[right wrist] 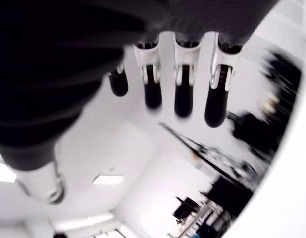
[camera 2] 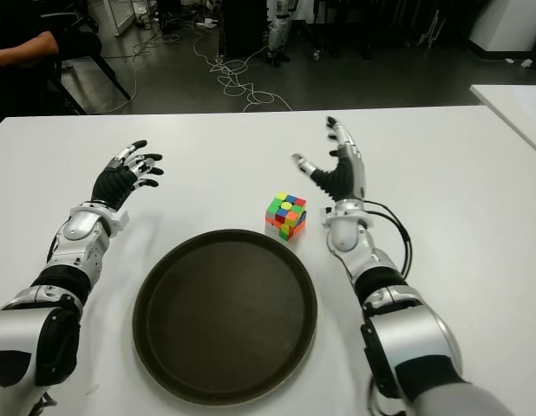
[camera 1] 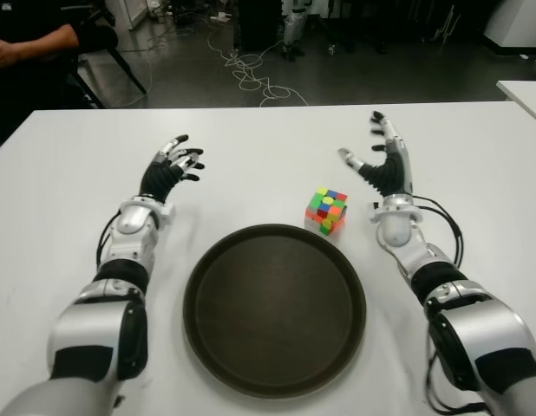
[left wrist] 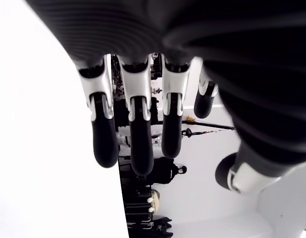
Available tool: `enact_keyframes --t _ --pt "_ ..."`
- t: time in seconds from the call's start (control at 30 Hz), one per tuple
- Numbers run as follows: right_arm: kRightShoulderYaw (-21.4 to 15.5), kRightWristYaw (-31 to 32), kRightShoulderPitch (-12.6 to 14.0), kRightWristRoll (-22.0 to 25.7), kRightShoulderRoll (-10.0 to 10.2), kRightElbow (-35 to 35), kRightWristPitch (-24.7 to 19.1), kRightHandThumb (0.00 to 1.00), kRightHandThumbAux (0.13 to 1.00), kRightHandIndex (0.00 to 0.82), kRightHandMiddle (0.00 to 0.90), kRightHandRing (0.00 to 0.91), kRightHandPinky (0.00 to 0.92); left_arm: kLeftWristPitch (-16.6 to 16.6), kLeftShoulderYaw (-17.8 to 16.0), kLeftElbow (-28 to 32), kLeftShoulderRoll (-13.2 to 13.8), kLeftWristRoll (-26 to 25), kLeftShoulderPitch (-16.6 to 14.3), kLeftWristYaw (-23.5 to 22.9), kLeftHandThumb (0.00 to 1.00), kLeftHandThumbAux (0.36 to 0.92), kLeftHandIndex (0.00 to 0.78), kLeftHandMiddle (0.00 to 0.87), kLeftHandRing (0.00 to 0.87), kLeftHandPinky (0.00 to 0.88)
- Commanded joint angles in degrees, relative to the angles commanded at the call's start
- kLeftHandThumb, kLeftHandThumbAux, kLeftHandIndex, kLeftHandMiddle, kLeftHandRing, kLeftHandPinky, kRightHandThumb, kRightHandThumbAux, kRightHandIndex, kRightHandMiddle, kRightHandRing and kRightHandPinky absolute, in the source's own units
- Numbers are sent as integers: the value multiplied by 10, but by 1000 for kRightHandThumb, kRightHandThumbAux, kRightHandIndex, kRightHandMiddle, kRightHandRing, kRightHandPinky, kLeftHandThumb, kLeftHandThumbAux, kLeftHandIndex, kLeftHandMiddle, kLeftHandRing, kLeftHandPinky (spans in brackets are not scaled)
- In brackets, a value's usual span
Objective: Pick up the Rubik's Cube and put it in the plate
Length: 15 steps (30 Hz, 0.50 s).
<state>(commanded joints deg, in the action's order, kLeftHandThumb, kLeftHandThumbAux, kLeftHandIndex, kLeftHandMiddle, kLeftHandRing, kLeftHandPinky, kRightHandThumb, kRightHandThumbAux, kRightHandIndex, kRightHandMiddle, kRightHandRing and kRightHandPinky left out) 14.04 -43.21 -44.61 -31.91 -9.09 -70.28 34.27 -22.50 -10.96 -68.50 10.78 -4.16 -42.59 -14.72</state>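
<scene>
A Rubik's Cube (camera 1: 326,211) sits on the white table (camera 1: 251,147), just beyond the far right rim of a round dark plate (camera 1: 275,309). The right hand (camera 1: 385,166), fingers spread and empty, is right of the cube. The left hand (camera 1: 171,169), loosely open, is far left.

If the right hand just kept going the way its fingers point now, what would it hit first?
Probably nothing. The right hand is open, its fingers aimed toward the far edge of the white table, and that stretch looks bare. The Rubik's Cube sits to its left, beside the plate, out of that line.
</scene>
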Motion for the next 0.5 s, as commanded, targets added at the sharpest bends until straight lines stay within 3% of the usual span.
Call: enact_keyframes --t 0.27,0.5 --pt "67 10 -38 -61 8 -37 -98 7 442 0 1 1 3 -1 2 5 -3 3 5 11 381 627 116 292 360 429" --pt "96 9 -37 -78 4 -40 -125 23 434 0 0 0 0 -6 5 7 -5 6 7 16 377 614 117 292 360 430"
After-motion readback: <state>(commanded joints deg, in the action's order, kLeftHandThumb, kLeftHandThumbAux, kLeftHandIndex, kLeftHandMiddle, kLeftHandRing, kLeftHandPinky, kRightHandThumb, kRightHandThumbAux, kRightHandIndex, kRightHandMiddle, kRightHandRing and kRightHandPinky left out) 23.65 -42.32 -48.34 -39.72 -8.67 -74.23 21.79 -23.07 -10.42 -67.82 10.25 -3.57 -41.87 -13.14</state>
